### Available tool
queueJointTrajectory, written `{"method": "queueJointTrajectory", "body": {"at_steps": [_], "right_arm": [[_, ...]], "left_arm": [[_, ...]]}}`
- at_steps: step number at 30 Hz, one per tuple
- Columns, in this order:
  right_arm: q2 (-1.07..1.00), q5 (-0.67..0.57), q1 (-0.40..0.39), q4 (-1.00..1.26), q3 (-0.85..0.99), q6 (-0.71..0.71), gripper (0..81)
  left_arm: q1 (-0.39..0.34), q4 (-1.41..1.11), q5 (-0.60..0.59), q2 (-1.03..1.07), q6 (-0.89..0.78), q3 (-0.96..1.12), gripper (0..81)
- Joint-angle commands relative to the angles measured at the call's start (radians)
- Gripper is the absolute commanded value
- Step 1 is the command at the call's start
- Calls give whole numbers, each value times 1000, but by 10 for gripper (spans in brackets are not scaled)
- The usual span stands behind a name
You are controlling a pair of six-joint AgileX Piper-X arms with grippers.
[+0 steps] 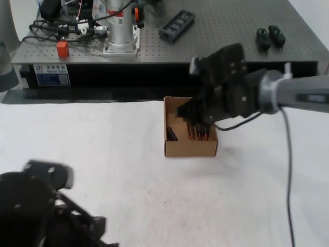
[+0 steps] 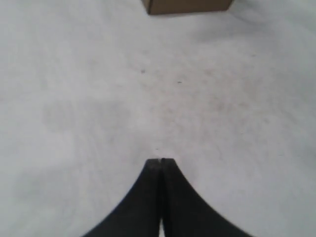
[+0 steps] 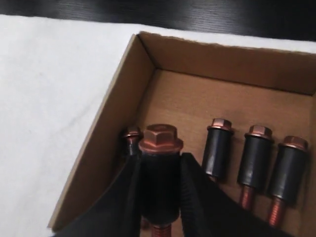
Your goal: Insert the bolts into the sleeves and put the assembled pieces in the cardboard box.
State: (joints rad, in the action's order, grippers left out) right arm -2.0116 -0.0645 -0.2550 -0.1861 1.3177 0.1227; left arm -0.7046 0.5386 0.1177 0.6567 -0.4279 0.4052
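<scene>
Evidently the placing step is in hand: on the white cloth (image 1: 103, 154) the cardboard box (image 1: 190, 147) sits under the right gripper (image 3: 159, 170), which is clenched on an assembled piece (image 3: 160, 143) inside the box, so the next move calls for lowering it beside the others and letting go. The right wrist view lays out what the high view half hides behind the arm, three finished pieces (image 3: 256, 158) in a row and a fourth piece (image 3: 131, 138) by the wall, while the left wrist view shows the left gripper (image 2: 161, 165) pinched shut on nothing over bare cloth.
</scene>
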Motion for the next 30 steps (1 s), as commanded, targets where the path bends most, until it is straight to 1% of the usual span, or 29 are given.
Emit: {"method": "queueJointTrajectory", "body": {"at_steps": [1, 4, 7, 8, 11, 12, 13, 14, 17, 20, 22, 26, 29, 30], "right_arm": [[-7, 11, -2, 4, 27, -11, 79], [-40, 13, -6, -22, 58, -11, 73], [-51, 11, -6, -27, 62, -11, 4], [-53, 9, -6, -31, 62, -11, 58], [-51, 5, 0, -32, 62, -6, 263], [-47, 1, 3, -38, 62, -2, 315], [-35, -8, 5, -50, 62, 7, 337], [-23, -24, 7, -67, 62, 17, 330], [63, -76, 16, -100, 26, 23, 250], [229, -86, 19, -98, -95, 3, 170], [368, -86, 19, -90, -226, -30, 119], [647, -84, 19, -68, -519, -33, 5], [863, -84, 19, -73, -715, -33, 78], [934, -86, 19, -75, -778, -29, 78]], "left_arm": [[-1, 25, 37, -22, -2, -2, 6], [-1, 58, 37, -80, -27, -24, 6], [-1, 75, 37, -130, -53, -61, 6], [-1, 84, 37, -144, -68, -75, 6], [-1, 102, 37, -178, -108, -111, 6], [-1, 105, 37, -188, -128, -122, 6], [-1, 109, 37, -198, -143, -131, 6], [-1, 112, 37, -206, -148, -139, 6], [-1, 131, 58, -239, -147, -153, 6], [-1, 188, 57, -276, -166, -152, 6], [-2, 228, 56, -313, -194, -152, 6], [-2, 222, 66, -380, -185, -152, 6], [-2, 222, 67, -404, -185, -152, 6], [-2, 222, 67, -404, -185, -152, 6]]}}
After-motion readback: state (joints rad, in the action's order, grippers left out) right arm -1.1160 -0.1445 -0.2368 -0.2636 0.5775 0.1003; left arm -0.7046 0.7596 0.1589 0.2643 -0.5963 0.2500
